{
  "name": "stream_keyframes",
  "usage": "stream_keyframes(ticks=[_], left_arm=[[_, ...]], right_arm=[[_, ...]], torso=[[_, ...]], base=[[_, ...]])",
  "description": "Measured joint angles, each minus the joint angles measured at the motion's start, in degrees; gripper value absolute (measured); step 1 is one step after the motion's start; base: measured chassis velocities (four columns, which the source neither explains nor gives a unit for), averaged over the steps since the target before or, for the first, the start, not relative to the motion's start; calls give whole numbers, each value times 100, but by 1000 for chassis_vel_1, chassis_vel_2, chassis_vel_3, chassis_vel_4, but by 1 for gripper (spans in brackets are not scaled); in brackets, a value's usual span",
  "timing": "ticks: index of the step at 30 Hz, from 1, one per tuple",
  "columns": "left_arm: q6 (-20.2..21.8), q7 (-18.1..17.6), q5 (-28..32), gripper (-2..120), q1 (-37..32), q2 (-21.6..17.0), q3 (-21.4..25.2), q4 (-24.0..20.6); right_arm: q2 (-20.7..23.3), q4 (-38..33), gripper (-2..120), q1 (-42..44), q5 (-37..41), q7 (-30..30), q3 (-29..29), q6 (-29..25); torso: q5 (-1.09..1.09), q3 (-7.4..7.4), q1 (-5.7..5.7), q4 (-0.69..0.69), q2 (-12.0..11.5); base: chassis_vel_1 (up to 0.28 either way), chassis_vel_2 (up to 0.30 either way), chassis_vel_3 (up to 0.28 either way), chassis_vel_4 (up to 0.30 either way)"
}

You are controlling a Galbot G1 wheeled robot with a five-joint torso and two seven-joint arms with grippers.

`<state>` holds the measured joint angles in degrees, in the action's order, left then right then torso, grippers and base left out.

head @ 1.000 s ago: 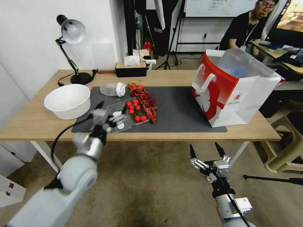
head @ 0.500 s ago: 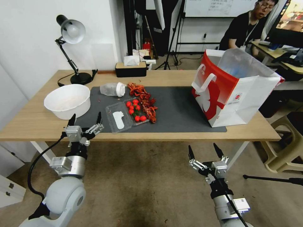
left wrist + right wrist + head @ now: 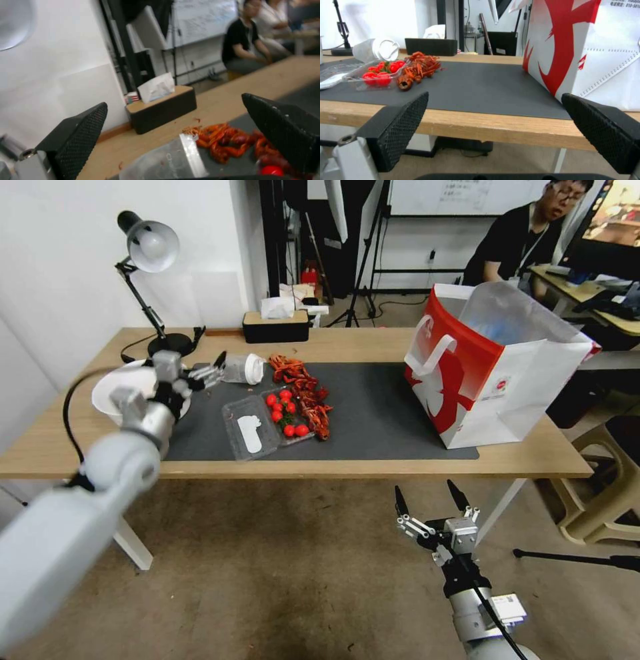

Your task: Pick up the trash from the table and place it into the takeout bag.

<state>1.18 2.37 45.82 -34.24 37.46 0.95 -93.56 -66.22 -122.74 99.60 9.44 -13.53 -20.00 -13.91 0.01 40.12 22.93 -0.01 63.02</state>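
The left arm (image 3: 100, 473) hides the near rim and most of the bowl (image 3: 107, 383) behind the left gripper (image 3: 193, 370). Ahead of that gripper, the left wrist view is blurred; the tray (image 3: 160, 160) is cut off by the edge. The bag (image 3: 586, 47) beyond the right gripper (image 3: 495, 130) is cropped.

Light grey rounded arms, black cables; silver-white hands, left hand (image 3: 193, 369), right hand (image 3: 428, 501), black textured fingers (image 3: 398, 125).

On the mat (image 3: 373, 413), the takeout bag (image 3: 497, 373) stands right of the crayfish shells (image 3: 308, 395); my bowl (image 3: 110, 390) lies left of them.
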Motion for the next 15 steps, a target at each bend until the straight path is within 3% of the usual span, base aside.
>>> stream_keyframes(ticks=[1,4,5,7,8,10,11,13,15], left_arm=[[0,0,0,100,0,0,0,0],[-261,917,-330,100,1285,-97,-1086,940],[-261,917,-330,100,1285,-97,-1086,940],[-545,1695,-620,100,2154,84,-1769,1669],[-545,1695,-620,100,2154,84,-1769,1669],[-779,2322,-1124,100,2725,280,-2203,2176],[-787,2732,-1324,100,3060,387,-2467,2446],[-778,2944,-1377,100,3225,446,-2616,2593],[-734,3662,-1674,100,3627,647,-2915,3035]], right_arm=[[0,0,100,0,0,0,0,0],[-26,11,100,5,-6,-2,-2,0],[-26,11,100,5,-6,-2,-2,0],[-44,26,100,11,-23,-1,5,-8],[-44,26,100,11,-23,-1,5,-8],[-43,27,100,12,-25,-1,2,-11],[-37,35,100,9,-24,-1,-9,-12],[-29,42,100,8,-23,-2,-24,-13],[-21,51,100,10,-16,-7,-52,-22]], torso=[[0,0,0,0,0],[-4,1,1,3,0],[-4,1,1,3,0],[1,-1,-1,2,0],[1,-1,-1,2,0],[-5,0,0,-2,0],[3,0,0,-3,0],[3,0,0,-2,0],[-3,0,0,0,0]], base=[[0,0,0,0],[0,0,0,0],[0,0,0,0],[0,0,0,0],[0,0,0,0],[0,0,0,0],[0,0,0,0],[0,0,0,0],[0,0,0,0]])
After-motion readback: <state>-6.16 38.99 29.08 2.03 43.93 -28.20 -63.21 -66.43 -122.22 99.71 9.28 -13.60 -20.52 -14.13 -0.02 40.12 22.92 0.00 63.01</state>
